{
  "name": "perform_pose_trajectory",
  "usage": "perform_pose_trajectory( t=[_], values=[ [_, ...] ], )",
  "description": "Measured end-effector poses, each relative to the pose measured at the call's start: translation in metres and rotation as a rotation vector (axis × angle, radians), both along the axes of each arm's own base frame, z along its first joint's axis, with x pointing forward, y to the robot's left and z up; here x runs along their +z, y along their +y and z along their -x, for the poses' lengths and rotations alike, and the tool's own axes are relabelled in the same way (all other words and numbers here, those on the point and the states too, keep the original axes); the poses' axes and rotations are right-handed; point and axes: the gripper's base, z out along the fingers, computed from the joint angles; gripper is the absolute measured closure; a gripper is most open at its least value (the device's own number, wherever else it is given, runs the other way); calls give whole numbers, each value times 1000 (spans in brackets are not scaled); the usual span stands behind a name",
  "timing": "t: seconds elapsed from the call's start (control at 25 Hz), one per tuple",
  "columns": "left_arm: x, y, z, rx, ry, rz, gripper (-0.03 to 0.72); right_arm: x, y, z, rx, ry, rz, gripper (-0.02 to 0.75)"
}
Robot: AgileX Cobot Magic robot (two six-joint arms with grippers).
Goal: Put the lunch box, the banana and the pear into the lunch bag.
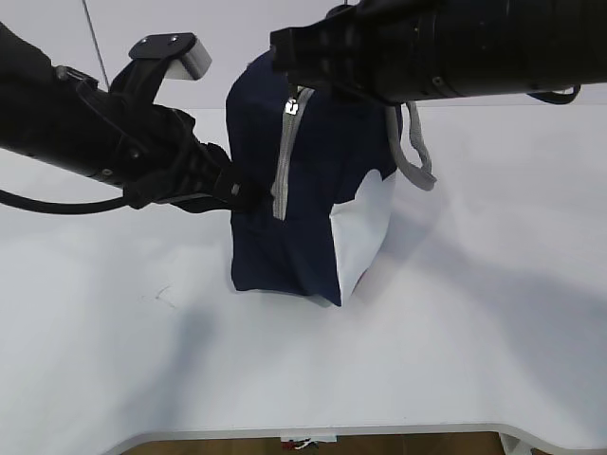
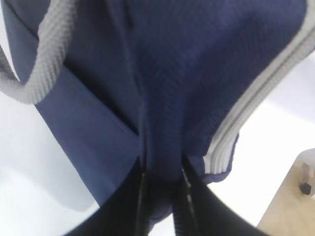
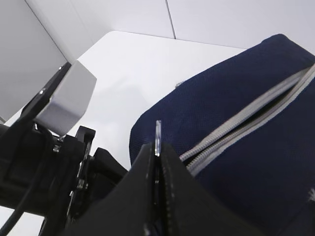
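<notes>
The navy lunch bag (image 1: 285, 209) with a white lower panel stands upright mid-table, its grey zipper (image 1: 283, 161) running down the near face. My left gripper (image 1: 237, 194) is shut on a fold of the bag's navy fabric (image 2: 162, 167) at its left side. My right gripper (image 1: 296, 83) is at the bag's top and is shut on the thin metal ring pull (image 3: 158, 137) of the zipper (image 3: 246, 123). The zipper teeth stand slightly apart near the top. The lunch box, banana and pear are out of view.
A grey handle (image 1: 415, 152) hangs at the bag's right side; another (image 2: 44, 59) shows in the left wrist view. The white table (image 1: 455, 332) stretches around the bag, its front edge near the bottom of the exterior view.
</notes>
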Motion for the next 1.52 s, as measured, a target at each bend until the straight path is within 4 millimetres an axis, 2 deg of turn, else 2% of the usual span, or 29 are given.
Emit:
perform_pose_trajectory(
  t=[0.28, 0.48, 0.96, 1.16, 1.52],
  values=[
    [-4, 3, 6, -107, -10, -97, 650, 0, 0, 0, 0, 1, -2, 724],
    [1, 7, 14, -189, -22, -156, 652, 0, -4, -3, -15, -2, -4, 724],
    [11, 14, 32, -320, 0, -231, 654, -1, -36, -28, -138, -13, -10, 724],
    [18, 20, 41, -369, 0, -272, 654, -11, -33, -38, -146, 9, 3, 724],
    [30, 35, 55, -371, 28, -378, 654, -12, -19, -64, -139, -10, 20, 724]
  ],
)
